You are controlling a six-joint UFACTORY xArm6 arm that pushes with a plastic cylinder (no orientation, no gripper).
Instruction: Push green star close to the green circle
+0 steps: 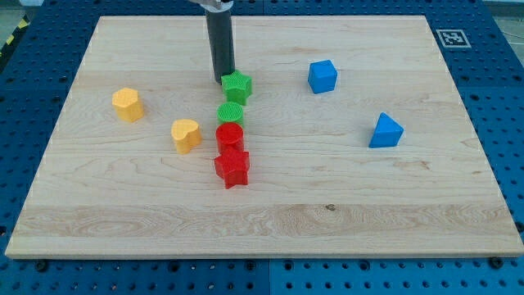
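The green star (237,87) sits on the wooden board just above the green circle (232,113), with a small gap between them. My tip (223,79) stands at the star's upper left edge, touching or nearly touching it. The dark rod rises from there to the view's top.
A red circle (230,135) lies right below the green circle, with a red star (232,168) below that. A yellow heart (186,135) and a yellow hexagon (127,104) lie to the left. A blue cube (322,76) and a blue triangle (385,131) lie to the right.
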